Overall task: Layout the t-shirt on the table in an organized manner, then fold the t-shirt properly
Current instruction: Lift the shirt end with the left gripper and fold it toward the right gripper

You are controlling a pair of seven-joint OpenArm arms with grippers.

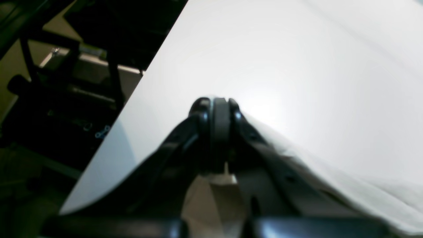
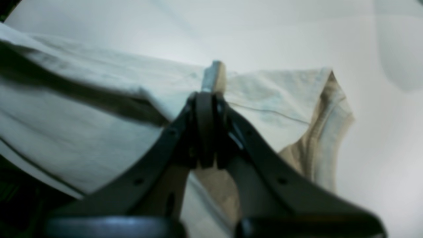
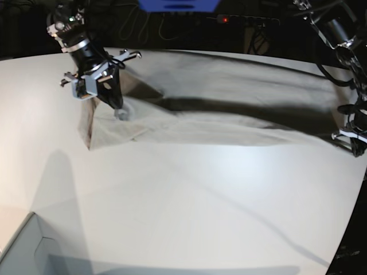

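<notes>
The light grey-beige t-shirt point(image 3: 229, 123) is stretched across the far side of the white table point(image 3: 183, 200), partly lifted, with a dark shadow under it. In the base view my right gripper point(image 3: 117, 107) is at the shirt's left end, where a sleeve point(image 2: 325, 132) hangs. In the right wrist view this gripper point(image 2: 206, 99) is shut on the t-shirt, and a fold of cloth pokes out past the tips. My left gripper point(image 3: 354, 143) is at the table's right edge. Its jaws point(image 1: 214, 105) are shut on the t-shirt's point(image 1: 363, 191) other end, and cloth trails off to the left.
A pale grey box corner point(image 3: 23, 252) sits at the near left of the table. The table's straight edge point(image 3: 351, 229) runs close by the left gripper. Dark stands and frames point(image 1: 66, 82) lie beyond that edge. A power strip point(image 3: 241, 20) is behind the table.
</notes>
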